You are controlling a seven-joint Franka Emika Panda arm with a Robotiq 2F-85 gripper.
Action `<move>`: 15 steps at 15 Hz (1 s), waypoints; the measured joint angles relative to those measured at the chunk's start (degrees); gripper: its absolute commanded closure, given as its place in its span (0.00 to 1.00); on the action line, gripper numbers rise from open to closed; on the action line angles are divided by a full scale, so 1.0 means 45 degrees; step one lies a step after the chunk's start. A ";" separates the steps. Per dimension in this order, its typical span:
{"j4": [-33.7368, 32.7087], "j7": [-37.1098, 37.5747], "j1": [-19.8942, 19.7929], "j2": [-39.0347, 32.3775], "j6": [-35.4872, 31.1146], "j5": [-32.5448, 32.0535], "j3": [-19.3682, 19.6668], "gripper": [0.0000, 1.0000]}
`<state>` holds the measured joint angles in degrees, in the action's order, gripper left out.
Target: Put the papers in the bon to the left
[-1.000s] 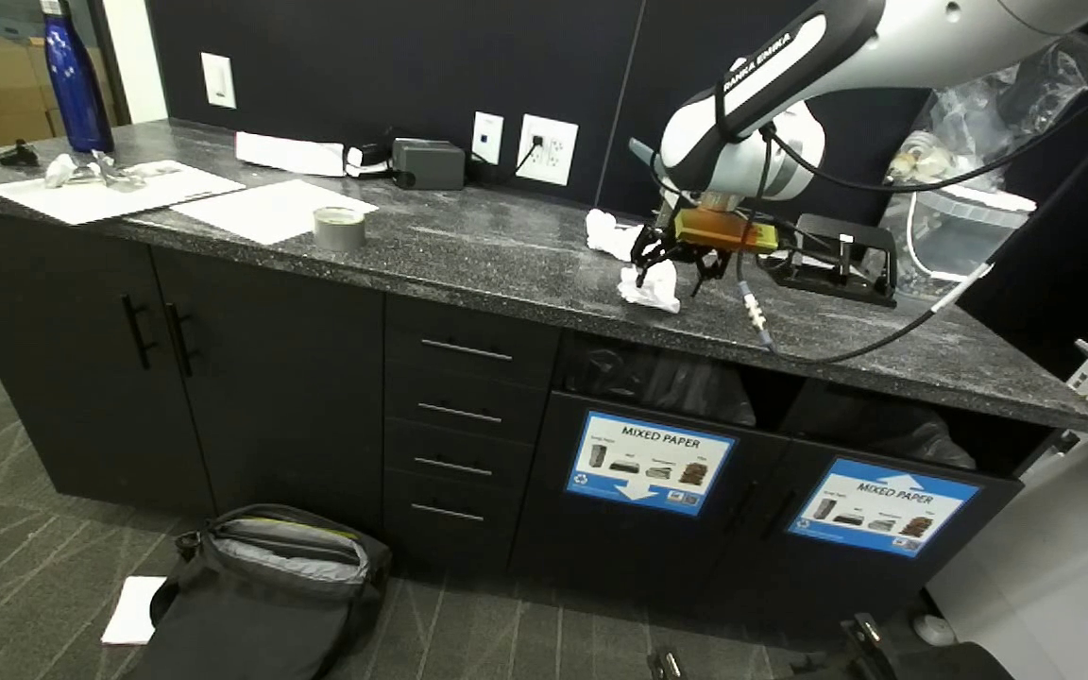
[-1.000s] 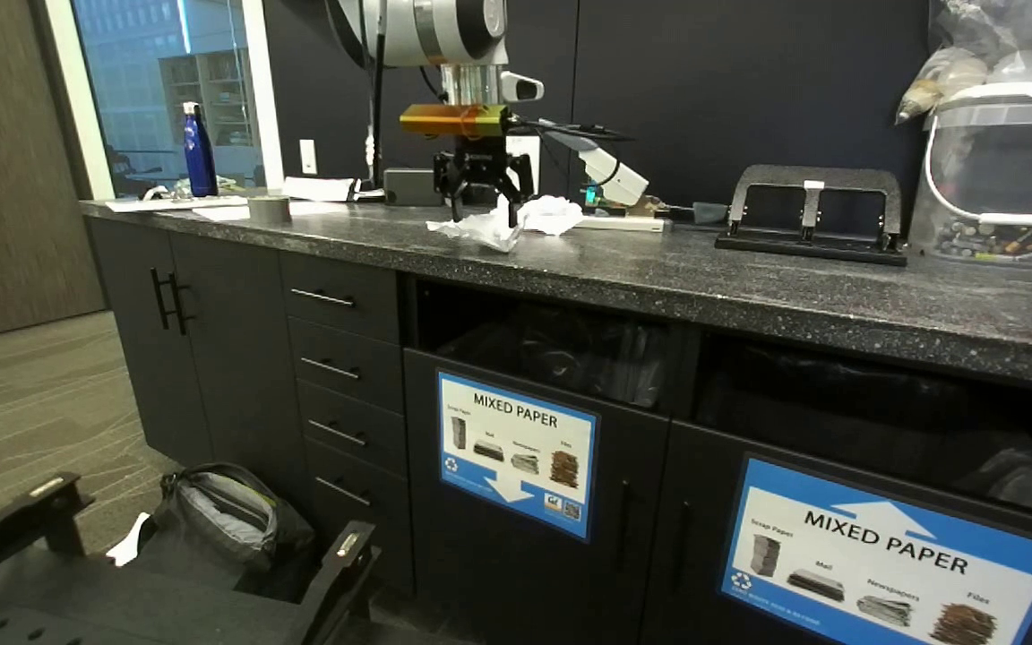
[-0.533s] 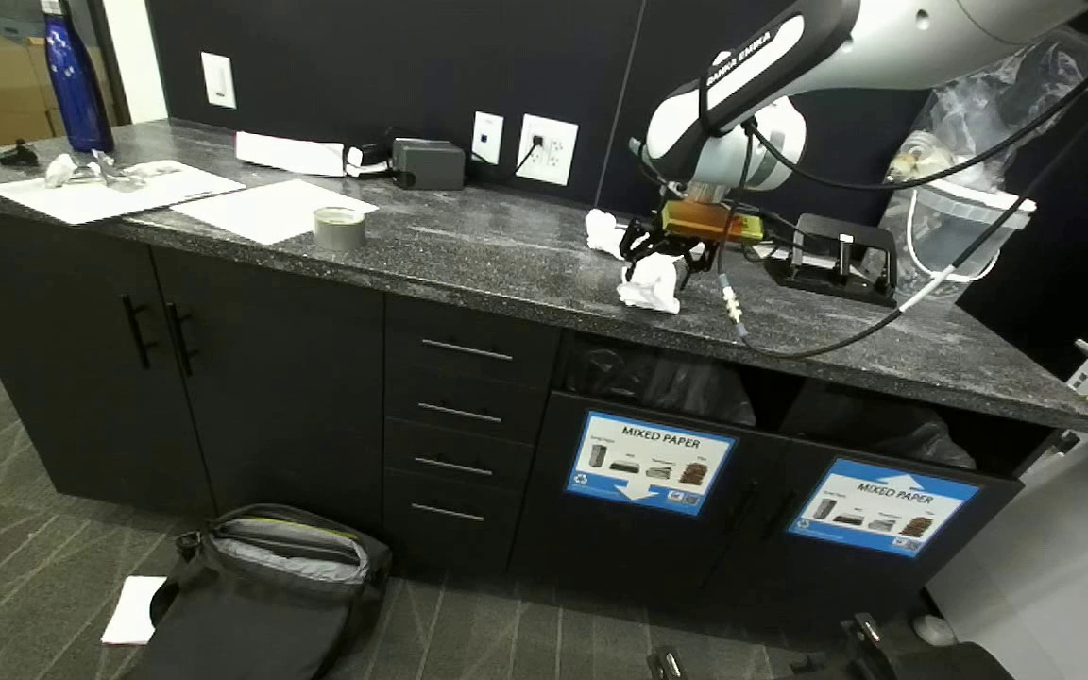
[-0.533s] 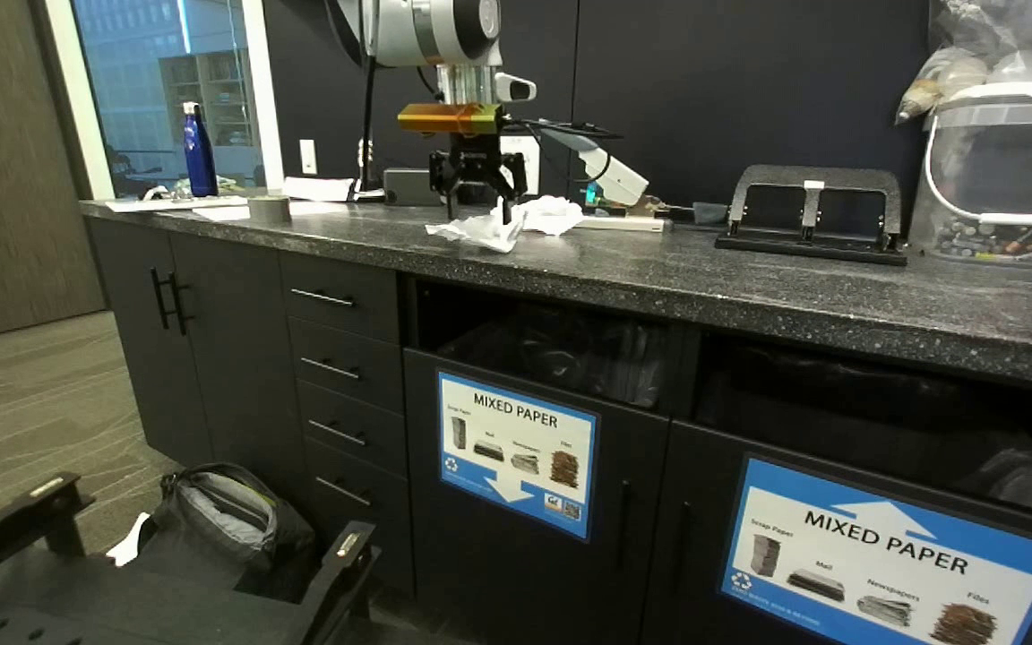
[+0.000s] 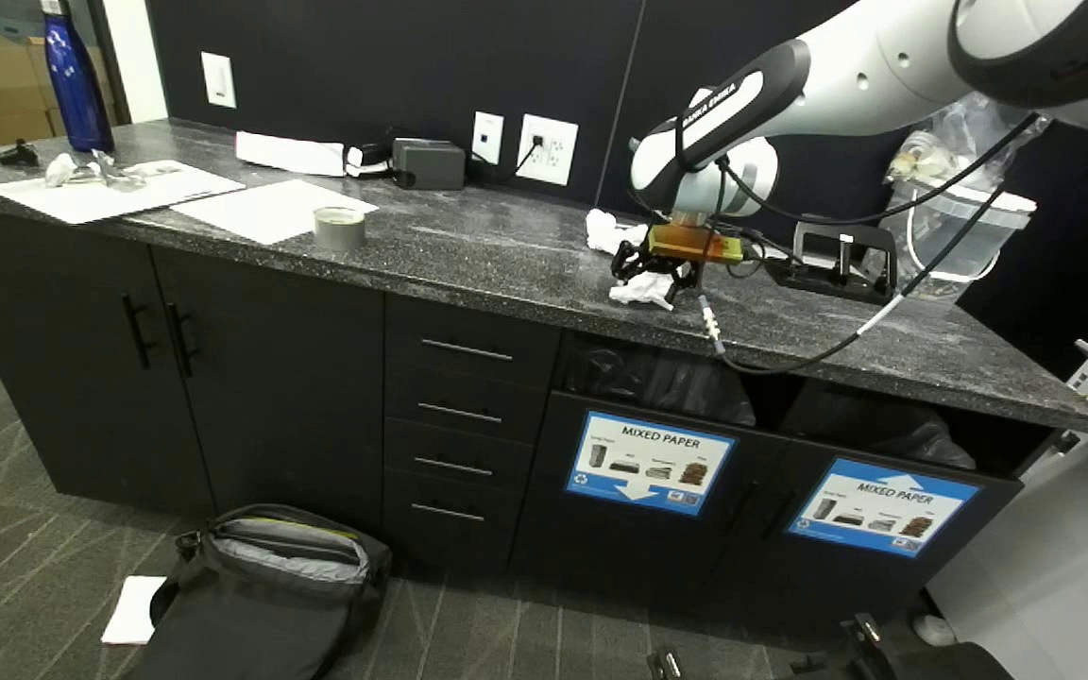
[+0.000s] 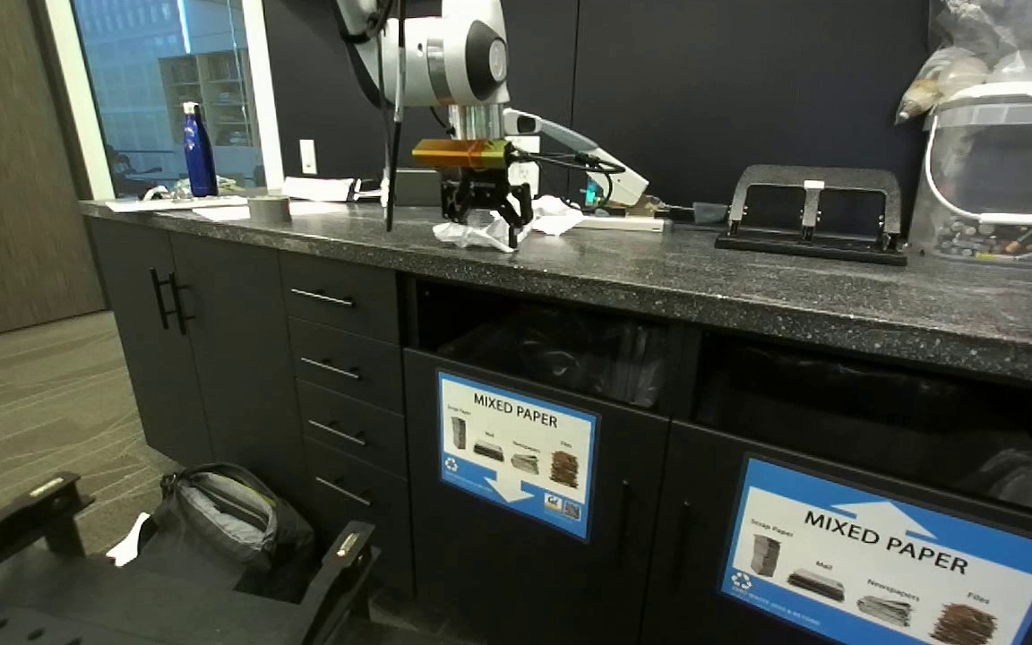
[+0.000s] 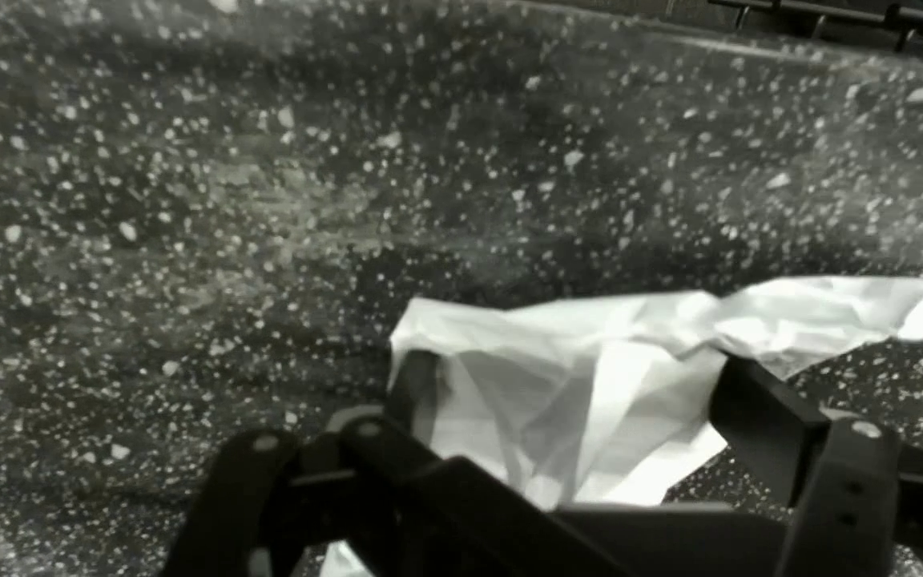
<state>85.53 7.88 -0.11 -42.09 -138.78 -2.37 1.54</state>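
The countertop point(image 5: 487, 236) looks like speckled stone, smooth with a dull sheen. Lying on it, the crumpled papers point(image 7: 542, 409) are thin and sharply creased; the flat sheets point(image 5: 270, 210) are smooth and matt. Set on it, the bottle point(image 5: 76, 85) is glossy, the tape roll point(image 5: 338, 236) matt, the bucket point(image 6: 1009, 179) clear plastic. Above it, the gripper point(image 6: 484, 231) is matt, the arm shell point(image 5: 884, 99) smooth and lightly glossed. Beneath it, the bins point(image 6: 516, 564) have matt fronts and liners point(image 6: 561, 358) of shiny, wrinkled plastic film; the drawer handles point(image 5: 467, 349) look metallic. Well below it, the bag point(image 5: 251, 614) is matt cloth, the carpet point(image 5: 478, 623) rough.
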 measured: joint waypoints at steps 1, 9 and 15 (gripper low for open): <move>-0.0277 -0.0002 -0.0001 -0.0173 0.0005 0.0000 0.0061 0.48; -0.1011 -0.0247 0.0000 -0.0585 0.0023 -0.0425 0.0359 0.86; 0.1226 -0.2208 -0.0367 0.0586 0.1360 -0.0625 0.0383 0.82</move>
<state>91.04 -2.05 -1.76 -39.45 -132.66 -5.18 3.27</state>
